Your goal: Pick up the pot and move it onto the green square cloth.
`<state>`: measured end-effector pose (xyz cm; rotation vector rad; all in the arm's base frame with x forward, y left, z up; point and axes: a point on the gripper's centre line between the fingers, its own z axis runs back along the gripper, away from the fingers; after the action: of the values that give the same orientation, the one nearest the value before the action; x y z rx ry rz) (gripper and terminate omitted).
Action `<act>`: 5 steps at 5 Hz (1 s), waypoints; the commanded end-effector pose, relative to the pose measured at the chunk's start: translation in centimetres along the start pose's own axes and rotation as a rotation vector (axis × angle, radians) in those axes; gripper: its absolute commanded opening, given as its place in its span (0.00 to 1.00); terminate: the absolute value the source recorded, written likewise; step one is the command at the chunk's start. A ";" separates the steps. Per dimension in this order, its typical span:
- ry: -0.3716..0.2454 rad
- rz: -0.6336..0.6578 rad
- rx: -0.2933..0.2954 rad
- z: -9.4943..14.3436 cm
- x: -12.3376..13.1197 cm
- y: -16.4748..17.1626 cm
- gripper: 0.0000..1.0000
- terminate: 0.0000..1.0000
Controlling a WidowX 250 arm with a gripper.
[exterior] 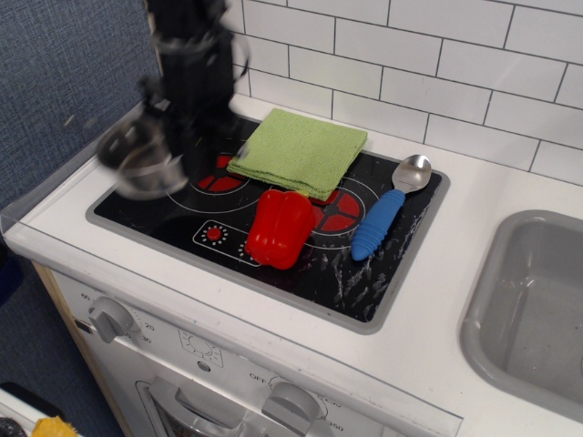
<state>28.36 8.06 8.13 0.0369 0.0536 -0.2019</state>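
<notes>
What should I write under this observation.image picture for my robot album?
Robot gripper lifts the shiny pot off the stove, beside the green square cloth.

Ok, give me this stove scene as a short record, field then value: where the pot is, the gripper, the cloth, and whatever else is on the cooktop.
pot: lifted off the cooktop, motion-blurred, over the left edge
gripper: beside the pot, apparently carrying it; jaws too blurred to read
green square cloth: flat at the back of the cooktop, nothing on it
red toy pepper: front centre, just in front of the cloth
spoon: blue handle, silver bowl, right side of the cooktop
task state: pot not yet on the cloth
</notes>
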 end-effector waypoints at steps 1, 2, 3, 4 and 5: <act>-0.087 -0.084 0.045 3.3 6.4 -1.6 0.00 0.00; -0.066 -0.041 0.030 1.9 8.9 -2.5 0.00 0.00; -0.036 0.004 0.001 -0.4 9.7 -3.0 0.00 0.00; -0.015 0.016 -0.003 -1.9 10.2 -2.6 0.00 0.00; -0.025 0.025 0.000 -2.7 11.1 -2.0 0.00 0.00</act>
<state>38.19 3.40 3.01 0.0243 0.0785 -0.1851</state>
